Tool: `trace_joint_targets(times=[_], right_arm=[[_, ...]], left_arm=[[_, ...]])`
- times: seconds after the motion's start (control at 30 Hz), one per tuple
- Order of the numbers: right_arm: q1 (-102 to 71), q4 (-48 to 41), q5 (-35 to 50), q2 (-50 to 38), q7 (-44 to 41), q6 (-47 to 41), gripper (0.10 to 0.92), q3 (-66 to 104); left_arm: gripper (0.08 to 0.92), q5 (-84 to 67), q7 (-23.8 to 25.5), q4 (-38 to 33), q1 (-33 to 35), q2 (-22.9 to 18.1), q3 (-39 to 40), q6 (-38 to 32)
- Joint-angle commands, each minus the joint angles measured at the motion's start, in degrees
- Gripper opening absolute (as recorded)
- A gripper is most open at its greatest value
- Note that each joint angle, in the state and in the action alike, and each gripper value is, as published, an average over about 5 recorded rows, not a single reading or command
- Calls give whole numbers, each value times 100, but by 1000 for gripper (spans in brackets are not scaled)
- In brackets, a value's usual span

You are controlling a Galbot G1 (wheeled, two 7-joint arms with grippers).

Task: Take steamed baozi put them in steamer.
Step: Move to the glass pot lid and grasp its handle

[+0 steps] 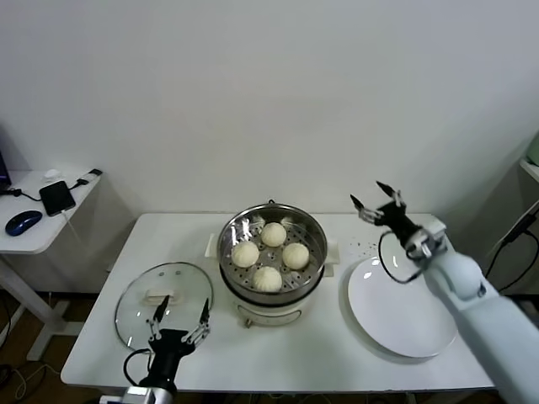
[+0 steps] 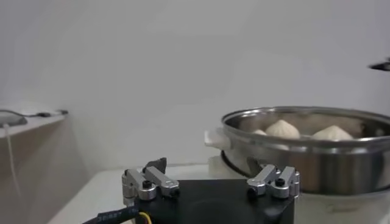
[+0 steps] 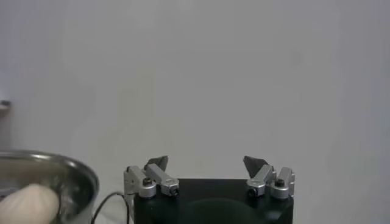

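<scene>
Now all four steamed baozi (image 1: pixel 269 255) sit inside the steamer (image 1: pixel 312 278), to the left of the right hand (image 1: pixel 376 204), which hangs empty with fingers spread above the worktop (image 1: pixel 337 353). Just right of the steamer lies a plate (image 1: pixel 396 324); the left hand (image 1: pixel 179 322), fingers apart, waits over the glass lid (image 1: pixel 139 295).

The steamer (image 1: pixel 272 252) is shiny polished steel on a glossy white plastic base; inside it, four smooth matt baozi (image 1: pixel 268 278). Beside the steamer, a clear glass lid (image 1: pixel 164 303) and glossy white plate (image 1: pixel 402 313) on the matt white counter (image 1: pixel 328 353)
</scene>
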Motion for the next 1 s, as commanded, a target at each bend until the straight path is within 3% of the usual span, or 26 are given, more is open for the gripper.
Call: trace_joint_targets(times=[0.03,0.3,0.43,0.73,1.0], right_arm=[[-3313,260,-948,1732,-112,987,823,2221],[-3382,243,-1012,2084,165,889,823,2109],[-3405,310,-1023,2093,295,735,823,2104],[-3334,469,-1021,2137,404,499,823,2072],[-3310,500,-1066,2119,460,441,823,2101]], left_arm=[[823,1424,-643,337,-66,231,-186,-273],[823,4759,-1572,1075,-308,576,-685,-577],[823,6163,-1812,1691,-408,885,-788,-212],[823,7450,-2418,3244,-1063,926,-514,328],[823,7603,-2442,3726,-1601,826,-411,489]])
